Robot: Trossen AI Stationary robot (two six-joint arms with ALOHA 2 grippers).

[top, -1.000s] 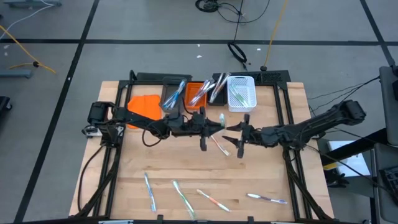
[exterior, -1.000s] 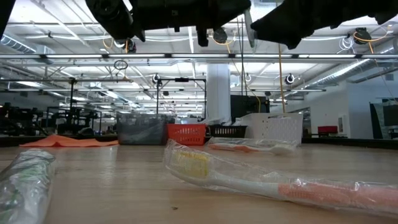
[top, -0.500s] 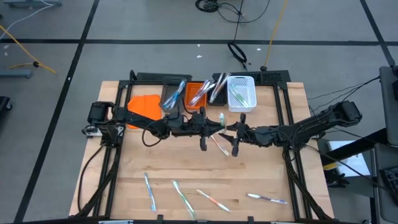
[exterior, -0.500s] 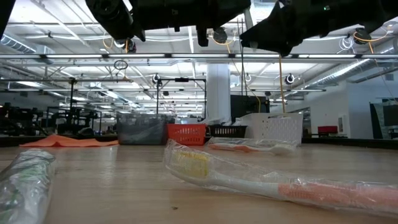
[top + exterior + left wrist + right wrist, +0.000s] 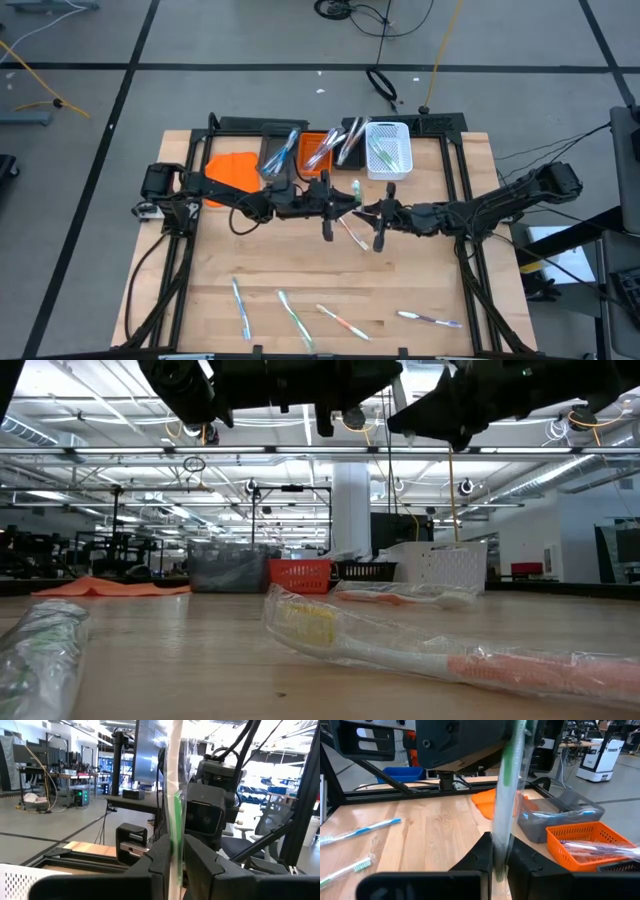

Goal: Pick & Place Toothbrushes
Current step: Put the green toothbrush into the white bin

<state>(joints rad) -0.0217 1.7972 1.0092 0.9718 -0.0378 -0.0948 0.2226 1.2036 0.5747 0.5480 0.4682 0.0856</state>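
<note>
Above the middle of the wooden tabletop (image 5: 420, 290), the left hand (image 5: 352, 198) and right hand (image 5: 366, 211) meet, both clamped on one wrapped white toothbrush with green bristles (image 5: 175, 815). Four more wrapped toothbrushes (image 5: 290, 312) lie along the tabletop's near edge, others in the small bins (image 5: 388, 148) at its far edge.

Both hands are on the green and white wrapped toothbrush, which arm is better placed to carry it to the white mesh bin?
Probably the right. The right hand grips the green and white wrapped toothbrush, and the white mesh bin sits on its side; the left hand grips too.

Wooden table (image 5: 210, 290): loose toothbrushes (image 5: 290, 315), bins (image 5: 388, 150), orange cloth (image 5: 230, 168).
</note>
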